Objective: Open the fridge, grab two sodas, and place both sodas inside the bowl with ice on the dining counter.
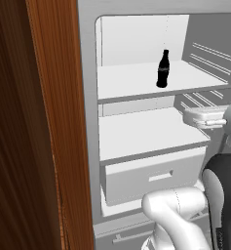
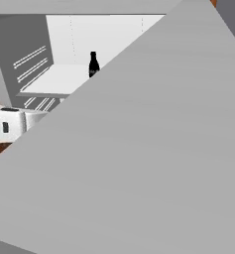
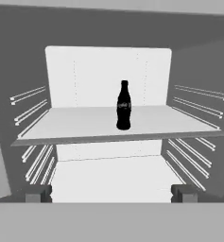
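Note:
The fridge (image 1: 87, 97) stands open, its white shelves bare except for one soda. That soda is a slim black cola bottle (image 1: 163, 69) (image 2: 93, 64) (image 3: 124, 105), upright near the middle of the upper shelf. My gripper (image 3: 112, 194) is open, level with the gap below that shelf and well short of the bottle. Nothing lies between its fingertips (image 3: 38, 194). My white hand (image 1: 204, 116) (image 2: 10, 124) hovers at the front of the fridge, by the middle shelf. The bowl and the dining counter are out of view.
The open grey fridge door (image 2: 153, 149) looms close on the right. A brown wooden cabinet (image 1: 34, 127) borders the fridge on the left. Below the middle shelf sits a white drawer (image 1: 156, 178). Ribbed side walls (image 3: 30, 101) flank the shelves.

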### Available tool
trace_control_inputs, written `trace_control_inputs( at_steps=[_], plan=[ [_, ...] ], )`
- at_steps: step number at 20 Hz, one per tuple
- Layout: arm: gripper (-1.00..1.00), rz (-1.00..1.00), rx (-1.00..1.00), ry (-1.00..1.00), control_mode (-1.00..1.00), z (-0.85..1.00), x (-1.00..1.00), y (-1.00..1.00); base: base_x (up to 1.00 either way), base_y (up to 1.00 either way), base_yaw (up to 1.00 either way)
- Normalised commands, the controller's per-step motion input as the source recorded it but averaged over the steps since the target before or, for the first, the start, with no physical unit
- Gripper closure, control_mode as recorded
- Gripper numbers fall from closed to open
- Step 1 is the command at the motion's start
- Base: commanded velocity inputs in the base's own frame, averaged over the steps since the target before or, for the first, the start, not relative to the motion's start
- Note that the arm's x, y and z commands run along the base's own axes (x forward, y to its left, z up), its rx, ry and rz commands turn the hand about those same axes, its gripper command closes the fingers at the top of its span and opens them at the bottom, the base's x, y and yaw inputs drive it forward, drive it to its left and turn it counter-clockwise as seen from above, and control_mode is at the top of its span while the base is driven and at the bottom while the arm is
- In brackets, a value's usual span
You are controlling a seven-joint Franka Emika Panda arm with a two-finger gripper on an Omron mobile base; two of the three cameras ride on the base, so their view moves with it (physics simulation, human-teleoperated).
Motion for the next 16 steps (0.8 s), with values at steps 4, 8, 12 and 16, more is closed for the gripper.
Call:
trace_control_inputs(
  at_steps=[4, 8, 12, 16],
  plan=[
    [-1.00, 0.00, 0.00, -0.11, -1.00, 0.37, 0.59, 0.00, 0.00, 0.00, 0.00],
    [-1.00, 0.00, 0.00, -0.03, -1.00, 0.20, 0.34, -0.08, 0.00, 0.00, 0.00],
    [-1.00, 0.00, 0.00, -0.02, -1.00, 0.02, 0.08, -0.10, 0.00, 0.00, 0.00],
    [-1.00, 0.00, 0.00, 0.00, -1.00, 0.00, 0.03, -0.12, 0.00, 0.00, 0.00]
  ],
)
